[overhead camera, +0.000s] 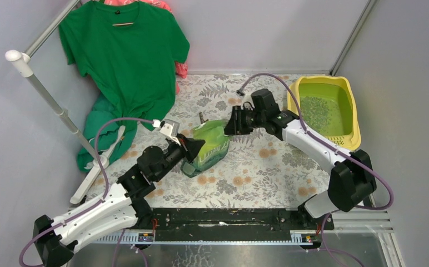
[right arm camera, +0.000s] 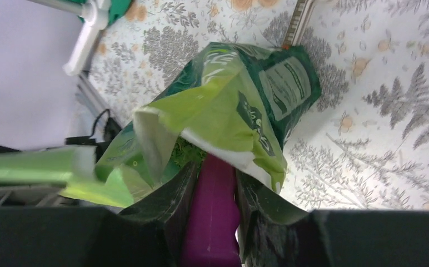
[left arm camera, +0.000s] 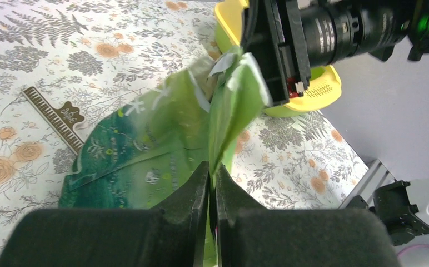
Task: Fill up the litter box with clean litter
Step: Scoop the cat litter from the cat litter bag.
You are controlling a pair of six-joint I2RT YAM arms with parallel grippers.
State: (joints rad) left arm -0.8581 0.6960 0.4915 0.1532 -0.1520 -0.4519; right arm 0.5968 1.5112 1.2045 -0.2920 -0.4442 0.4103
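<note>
Litter box lies far right, nearest the right gripper, which clamps a purple scoop dipped into the green bag; left gripper pinches its lip.

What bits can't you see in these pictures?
- Right wrist view: the purple plastic scoop, held in the right tool, has its far end hidden inside the glossy green printed bag.
- Left wrist view: the yellow plastic litter box is mostly covered by the right arm.
- All views: how full the bag is; its walls hide it.
</note>
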